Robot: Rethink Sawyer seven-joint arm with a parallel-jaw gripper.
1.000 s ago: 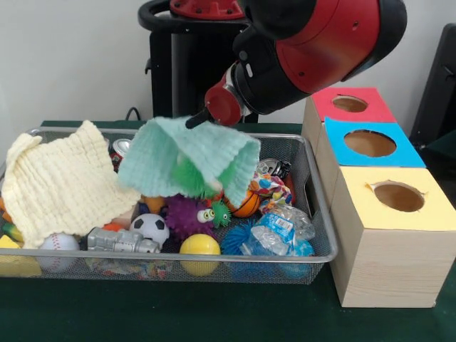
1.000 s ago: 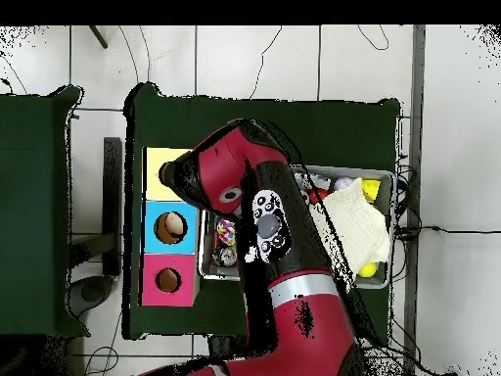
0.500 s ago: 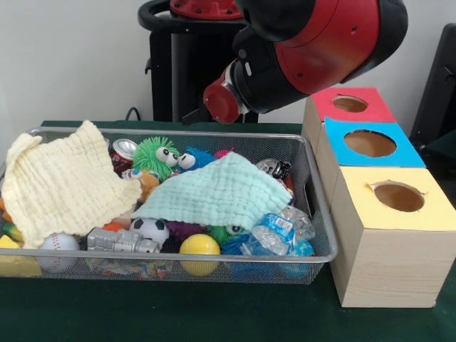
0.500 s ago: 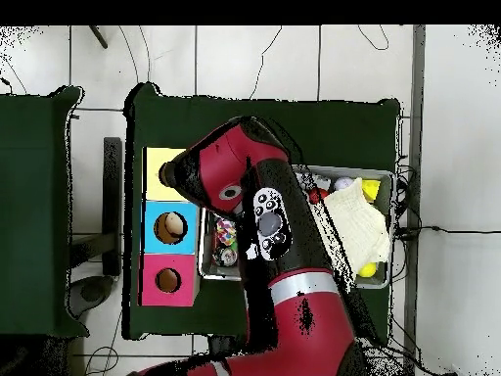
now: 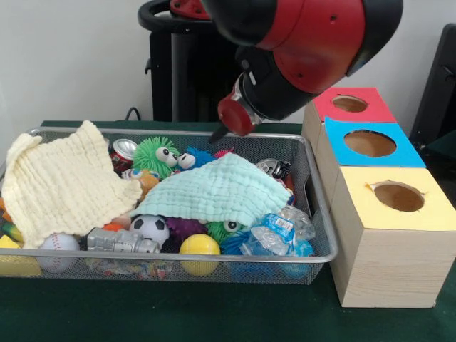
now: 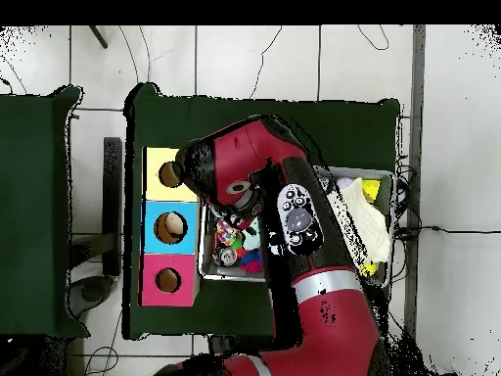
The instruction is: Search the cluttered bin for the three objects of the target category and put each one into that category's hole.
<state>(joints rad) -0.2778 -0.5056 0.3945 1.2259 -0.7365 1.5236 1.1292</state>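
A wire mesh bin [image 5: 324, 235] holds a jumble of toys. A mint green cloth [image 5: 217, 189] lies spread over the toys in its middle and right part. Behind the cloth a green fuzzy toy with eyes [image 5: 155, 154] and a blue fuzzy toy [image 5: 194, 158] show. My gripper [image 5: 217, 133] hangs above the bin, clear of the cloth, with only its dark tip showing below the red wrist. Three boxes with holes stand right of the bin: red [image 5: 350, 104], blue [image 5: 369, 143], yellow [image 5: 398, 197]. In the overhead view the arm [image 6: 294, 211] covers most of the bin.
A pale yellow cloth [image 5: 60, 182] drapes over the bin's left end. Along the front lie a baseball [image 5: 58, 244], a soccer ball [image 5: 149, 228], a yellow ball [image 5: 199, 246], a silver toy [image 5: 121, 241] and a crumpled water bottle [image 5: 281, 231]. A soda can [image 5: 122, 148] sits at the back.
The green cloth, which hung lifted at my gripper a second ago, has dropped and now lies flat on the toys. My arm has moved slightly right, and the cloth no longer hides the green and blue fuzzy toys.
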